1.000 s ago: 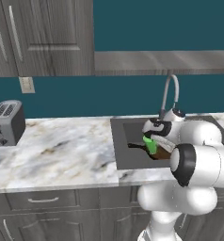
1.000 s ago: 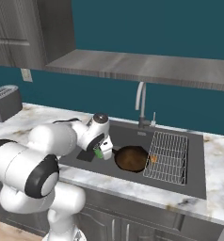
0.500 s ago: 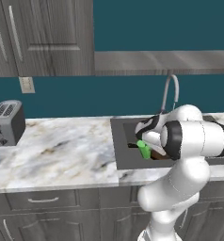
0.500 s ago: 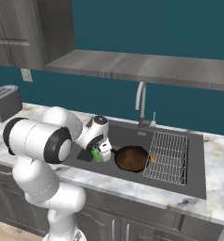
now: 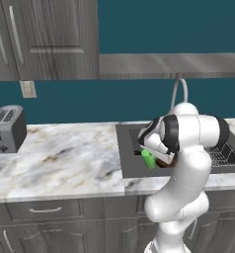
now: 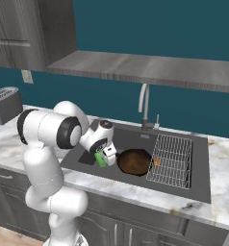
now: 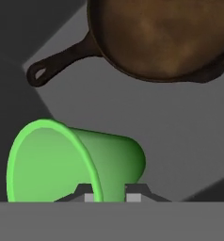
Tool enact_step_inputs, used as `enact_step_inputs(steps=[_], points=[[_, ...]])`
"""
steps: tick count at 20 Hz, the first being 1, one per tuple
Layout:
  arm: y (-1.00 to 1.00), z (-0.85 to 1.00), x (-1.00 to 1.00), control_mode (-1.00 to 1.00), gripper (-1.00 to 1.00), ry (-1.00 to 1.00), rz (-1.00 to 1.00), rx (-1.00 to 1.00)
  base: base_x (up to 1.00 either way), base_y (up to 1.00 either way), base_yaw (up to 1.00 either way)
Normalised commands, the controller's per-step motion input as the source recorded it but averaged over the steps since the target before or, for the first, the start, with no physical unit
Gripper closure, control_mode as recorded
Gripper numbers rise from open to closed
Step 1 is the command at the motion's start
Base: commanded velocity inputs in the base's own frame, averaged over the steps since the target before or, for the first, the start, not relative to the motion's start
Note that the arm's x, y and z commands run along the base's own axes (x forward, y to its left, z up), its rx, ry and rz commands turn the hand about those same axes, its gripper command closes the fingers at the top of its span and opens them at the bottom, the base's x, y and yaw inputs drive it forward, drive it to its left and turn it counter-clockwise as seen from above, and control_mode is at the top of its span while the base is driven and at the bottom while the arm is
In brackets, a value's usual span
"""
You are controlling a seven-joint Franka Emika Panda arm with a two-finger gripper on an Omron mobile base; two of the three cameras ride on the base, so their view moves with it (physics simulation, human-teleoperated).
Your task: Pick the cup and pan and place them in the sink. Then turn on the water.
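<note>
Dark grey wood cabinets (image 5: 45,39) hang above a marbled counter (image 5: 65,158) against a teal wall. The sink (image 6: 193,185) is set into that counter, its gooseneck faucet (image 6: 144,103) at the back rim. A wire rack (image 6: 170,158) lies in the sink's right part, the pan (image 6: 133,161) just left of it on the sink floor. A toaster (image 5: 7,129) stands well left of the sink. The gripper (image 7: 111,190) is clamped on the tilted cup (image 7: 67,162), over the sink beside the pan.
</note>
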Motion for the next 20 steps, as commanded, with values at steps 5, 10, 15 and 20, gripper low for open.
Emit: enact_step_inputs(steps=[5, 10, 15, 20], points=[[-0.10, -0.27, 0.03, -1.00, 1.00, 0.00, 0.04, 0.00, 0.00, 0.00, 0.00], [-0.06, -0.18, 0.00, -1.00, 1.00, 0.00, 0.04, 0.00, 0.00, 0.00, 0.00], [-0.02, -0.17, 0.00, -1.00, 1.00, -0.03, 0.04, 0.00, 0.00, 0.00, 0.00], [-0.01, -0.08, 0.02, -1.00, 1.00, -0.03, 0.05, 0.00, 0.00, 0.00, 0.00]])
